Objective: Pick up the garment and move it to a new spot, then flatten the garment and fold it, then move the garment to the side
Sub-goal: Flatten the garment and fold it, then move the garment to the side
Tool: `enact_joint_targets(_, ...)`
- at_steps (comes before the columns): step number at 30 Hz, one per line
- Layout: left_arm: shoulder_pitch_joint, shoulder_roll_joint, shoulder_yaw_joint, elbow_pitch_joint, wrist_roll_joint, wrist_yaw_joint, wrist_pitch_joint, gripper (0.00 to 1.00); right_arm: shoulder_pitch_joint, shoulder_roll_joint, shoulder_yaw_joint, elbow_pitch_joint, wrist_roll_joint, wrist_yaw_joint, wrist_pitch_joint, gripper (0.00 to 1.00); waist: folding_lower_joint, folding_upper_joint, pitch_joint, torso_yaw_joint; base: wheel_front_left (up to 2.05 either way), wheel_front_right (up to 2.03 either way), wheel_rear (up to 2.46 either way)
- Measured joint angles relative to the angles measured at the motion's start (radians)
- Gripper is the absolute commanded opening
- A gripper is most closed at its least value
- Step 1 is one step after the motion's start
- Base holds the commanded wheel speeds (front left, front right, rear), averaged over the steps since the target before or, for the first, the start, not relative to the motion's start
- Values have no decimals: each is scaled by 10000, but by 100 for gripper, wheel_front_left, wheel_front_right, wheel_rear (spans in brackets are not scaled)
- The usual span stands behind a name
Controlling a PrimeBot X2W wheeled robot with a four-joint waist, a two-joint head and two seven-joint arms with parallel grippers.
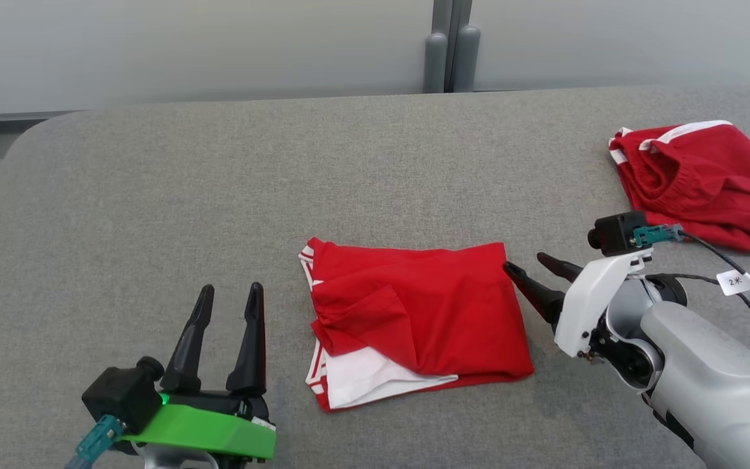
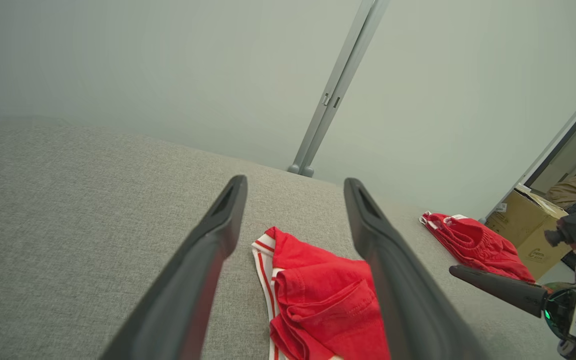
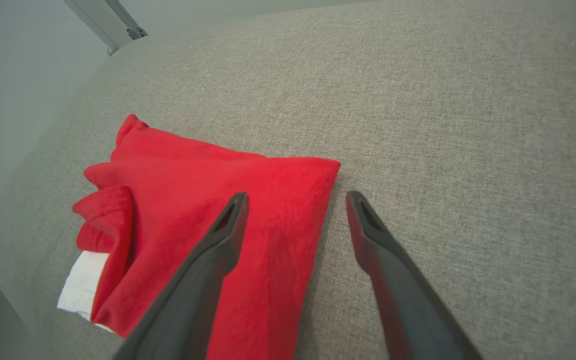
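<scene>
As its jaws gape, the right gripper straddles the garment's edge.

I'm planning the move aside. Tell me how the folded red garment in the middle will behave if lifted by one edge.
Probably floppy: the folded red garment is thin, creased cloth, likely to droop and unfold. Its layers, with the white layer peeking out, may slide apart. Pushed, it would likely bunch on the coarse grey surface.
</scene>
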Motion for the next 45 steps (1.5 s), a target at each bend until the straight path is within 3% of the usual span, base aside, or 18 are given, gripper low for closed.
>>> enact_joint_targets(23, -41, 4, -27, 138, 69, -13, 12, 100, 500, -226, 431, -50, 742, 2, 215, 100, 0, 0, 498, 538, 0, 0, 0)
enact_joint_targets(25, -41, 4, -25, 165, 69, -13, 12, 100, 500, -194, 433, 4, 884, 2, 288, 76, 0, 0, 484, 539, 0, 0, 0)
enact_joint_targets(26, -41, 4, -23, 180, 69, -13, 12, 100, 500, -159, 447, 0, 961, 2, 290, 49, 0, 0, 477, 539, 0, 0, 0)
enact_joint_targets(29, -41, 4, -17, 245, 69, -13, 12, 100, 501, 90, 566, -38, 1183, 2, 353, 35, 0, 0, 458, 537, 0, 0, 0)
enact_joint_targets(33, -41, 4, -17, 309, 69, -13, 12, 100, 504, 274, 652, 4, 1329, 0, 393, 24, 0, 0, 436, 537, 0, 0, 0)
enact_joint_targets(34, -41, 4, -15, 314, 69, -13, 12, 100, 504, 280, 700, 13, 1325, 0, 393, 15, 0, 0, 433, 539, 0, 0, 0)
enact_joint_targets(35, -41, 4, -17, 316, 69, -13, 12, 100, 503, 282, 738, 13, 1319, 0, 391, 0, -1, 0, 430, 541, 0, 0, 0)
enact_joint_targets(45, -40, 12, 113, 339, 67, 0, 12, 100, -31, -119, 748, -320, 1104, 2, -36, 0, 0, 0, 386, 500, 0, 0, 0)
